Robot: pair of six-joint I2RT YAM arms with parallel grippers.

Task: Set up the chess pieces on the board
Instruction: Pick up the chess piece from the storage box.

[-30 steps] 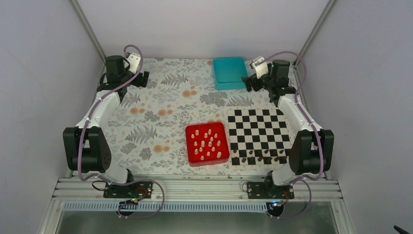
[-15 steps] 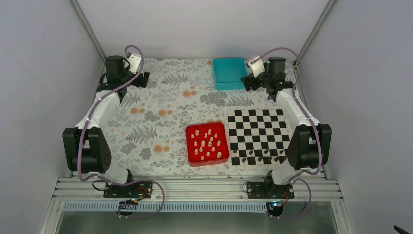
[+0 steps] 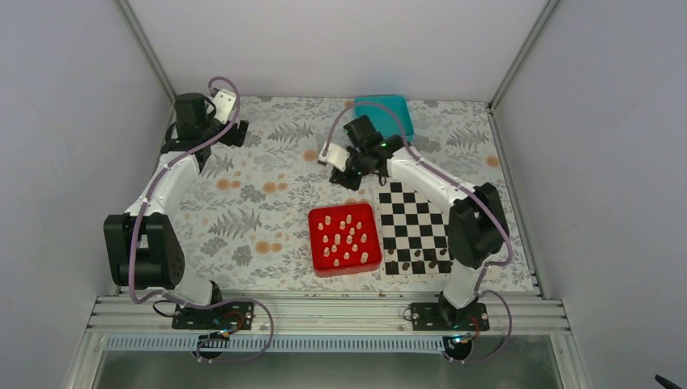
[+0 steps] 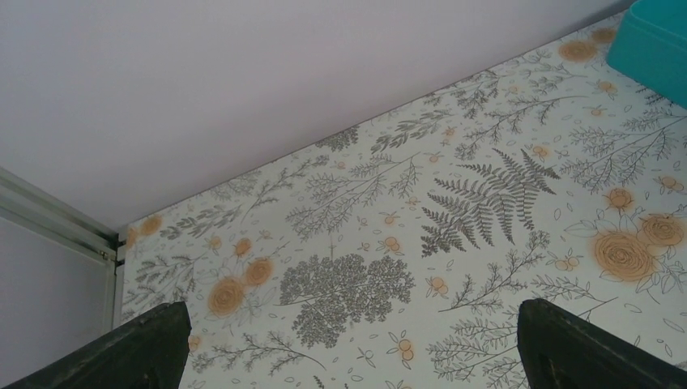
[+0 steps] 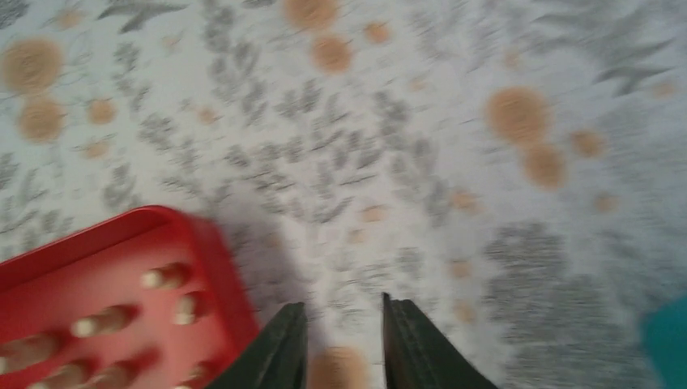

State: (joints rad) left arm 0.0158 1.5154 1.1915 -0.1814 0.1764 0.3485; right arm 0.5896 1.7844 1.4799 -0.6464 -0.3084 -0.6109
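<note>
At the upper left of the top view, the left hand hangs over the flowered counter near the far corner. Its 2 fingers stand wide apart at the bottom corners of the left wrist view, with only bare cloth between them.

Lower centre sits the red tray, and the cream pieces stand inside it, none of them on the board. Just above the tray's far edge, in the middle of the frame, the right hand hovers over the counter. The right wrist view is blurred, but it shows the 2 fingers close together with a narrow slit between them. Nothing is held, and the tray's corner lies to their left.

Behind that hand, at the top centre, lies the teal tray, partly hidden by the right arm.

To the right of the red tray and just beside it lies the board, with the right arm stretched across its upper right part. Dark pieces stand along its 2 nearest rows.
</note>
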